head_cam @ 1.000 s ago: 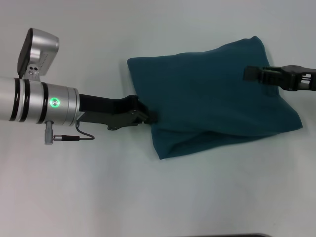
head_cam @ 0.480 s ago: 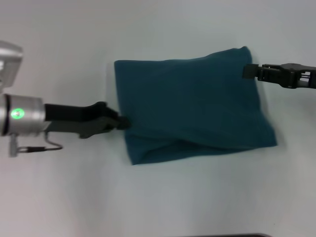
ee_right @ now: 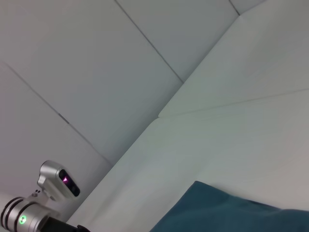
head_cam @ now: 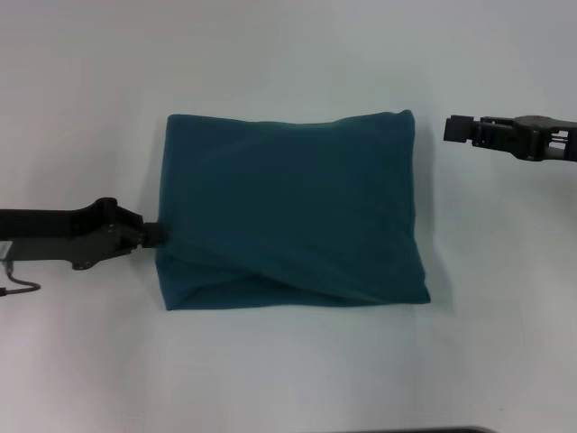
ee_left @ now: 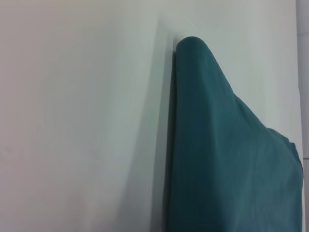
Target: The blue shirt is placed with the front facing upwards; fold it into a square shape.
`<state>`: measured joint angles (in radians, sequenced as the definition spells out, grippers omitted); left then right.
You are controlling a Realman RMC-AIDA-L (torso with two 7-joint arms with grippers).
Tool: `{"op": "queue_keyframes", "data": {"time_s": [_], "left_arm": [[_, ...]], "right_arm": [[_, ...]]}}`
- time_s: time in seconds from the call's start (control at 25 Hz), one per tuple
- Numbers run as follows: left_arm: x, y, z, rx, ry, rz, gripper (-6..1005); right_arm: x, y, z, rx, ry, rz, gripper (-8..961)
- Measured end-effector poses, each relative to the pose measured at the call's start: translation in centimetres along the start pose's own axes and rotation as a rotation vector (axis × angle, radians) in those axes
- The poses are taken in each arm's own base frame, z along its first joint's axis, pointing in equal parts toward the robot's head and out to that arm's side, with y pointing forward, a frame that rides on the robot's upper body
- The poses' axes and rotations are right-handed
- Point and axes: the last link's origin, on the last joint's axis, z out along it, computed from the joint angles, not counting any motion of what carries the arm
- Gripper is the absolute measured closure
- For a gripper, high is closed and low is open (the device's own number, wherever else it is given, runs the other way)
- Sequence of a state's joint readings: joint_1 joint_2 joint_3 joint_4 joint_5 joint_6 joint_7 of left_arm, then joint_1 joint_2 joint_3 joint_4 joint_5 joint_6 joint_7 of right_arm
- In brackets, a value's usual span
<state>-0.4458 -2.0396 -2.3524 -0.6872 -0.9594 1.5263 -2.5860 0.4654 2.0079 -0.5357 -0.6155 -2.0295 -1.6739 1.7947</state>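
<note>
Honestly, I fear my left claw, seemingly pinched on the left edge of the blue shirt lying folded mid-counter, drags that fold skewed, while my right claw hangs clear, grip unreadable.

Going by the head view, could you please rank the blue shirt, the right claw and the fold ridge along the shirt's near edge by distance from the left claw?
1. Blue shirt: its left edge touches the left claw.
2. Fold ridge: near edge, further right.
3. Right claw: far right, off the shirt.
</note>
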Motion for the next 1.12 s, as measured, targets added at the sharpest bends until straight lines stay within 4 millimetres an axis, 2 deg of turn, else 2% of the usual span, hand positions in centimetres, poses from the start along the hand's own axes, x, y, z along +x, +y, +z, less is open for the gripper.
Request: {"op": "queue_keyframes", "data": {"time_s": [0.36, 0.44, 0.64, 0.72, 0.84, 1.04, 1.12], "left_arm": [[-0.2, 0.1, -0.9, -0.024, -0.016, 0.028, 983], [-0.2, 0.2, -1.9, -0.051, 0.008, 0.036, 983], [-0.1, 0.0, -6.6, -0.144, 0.182, 0.081, 882], [-0.3, -0.4, -7.3, -0.181, 0.216, 0.056, 819], [-1.0, -0.9, -6.2, -0.209, 0.177, -0.018, 691], [-2.1, -1.4, -3.1, -0.154, 0.090, -0.098, 461], [-2.3, -1.5, -2.6, -0.146, 0.080, -0.105, 381]], "right_arm": [[0.1, -0.1, -0.1, 0.004, -0.007, 0.005, 712], [0.1, -0.1, -0.1, 0.003, -0.008, 0.006, 712], [0.1, -0.1, -0.2, 0.004, -0.008, 0.007, 712], [0.1, -0.1, -0.1, 0.005, -0.007, 0.007, 712], [0.1, -0.1, 0.0, 0.009, -0.005, 0.007, 712], [0.1, -0.2, 0.0, 0.014, -0.005, 0.006, 711], [0.1, -0.2, 0.0, 0.014, -0.005, 0.005, 711]]}}
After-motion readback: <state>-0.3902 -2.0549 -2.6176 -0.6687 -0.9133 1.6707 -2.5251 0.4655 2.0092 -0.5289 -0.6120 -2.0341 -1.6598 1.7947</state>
